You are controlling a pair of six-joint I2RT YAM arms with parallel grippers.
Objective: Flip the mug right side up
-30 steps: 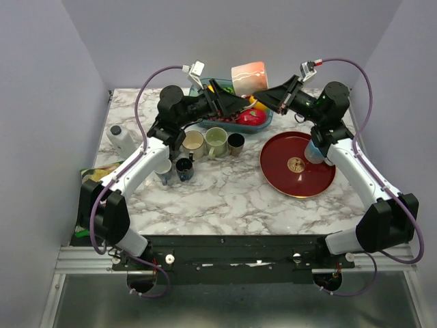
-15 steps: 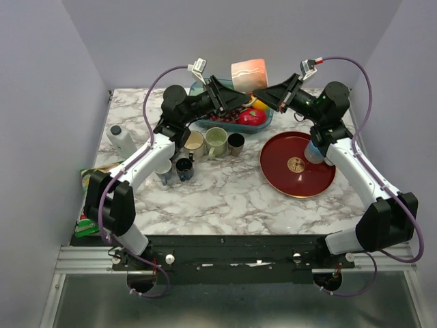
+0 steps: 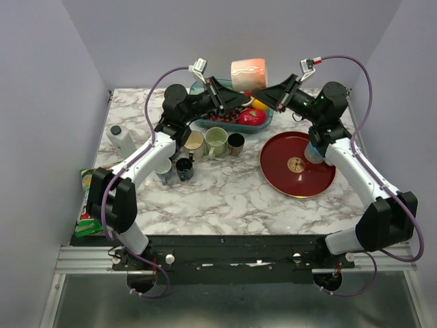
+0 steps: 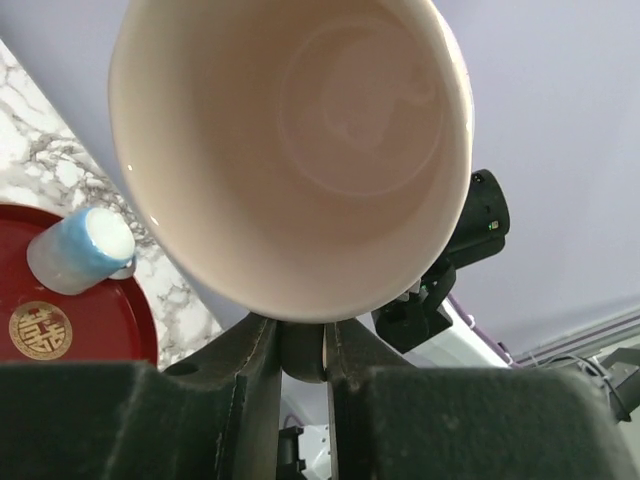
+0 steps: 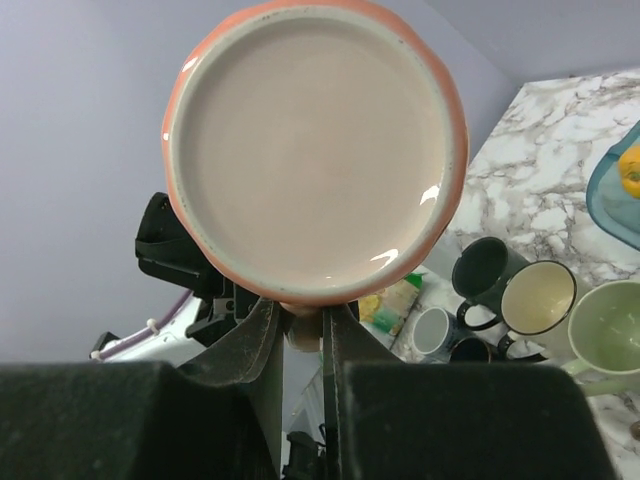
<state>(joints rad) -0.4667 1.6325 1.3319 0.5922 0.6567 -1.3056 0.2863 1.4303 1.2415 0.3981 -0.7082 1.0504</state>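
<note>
The left gripper [image 4: 302,335] is pressed in tight, fingers pinching a dark stub directly under the rim of the mug [image 3: 249,74], the handle by the look of it. Its wrist camera stares straight into the pale, empty inside. From the other side, the right gripper [image 5: 300,315] is clamped narrow on a pinkish bit under the mug's base, and its own camera gets the flat, glazed underside ringed in orange. So the mug hangs in the air on its side between both arms, mouth facing left, base facing right, high over the far edge of the marble table [image 3: 225,198]. Beneath it sits a teal tray [image 3: 268,121] with a red object [image 3: 251,117] inside. Just nearer, a row of cups: a cream mug [image 3: 193,142], a green mug [image 3: 216,141] and a small dark cup [image 3: 236,142], with a dark blue mug [image 3: 184,168] and a grey mug [image 3: 164,169] nearer again. To the right lies a red plate [image 3: 280,174] carrying a blue-and-white cup [image 3: 314,152] at its far right edge. Far left, a white bottle [image 3: 121,139] stands upright, and a green packet [image 3: 87,179] lies at the table's left edge.
</note>
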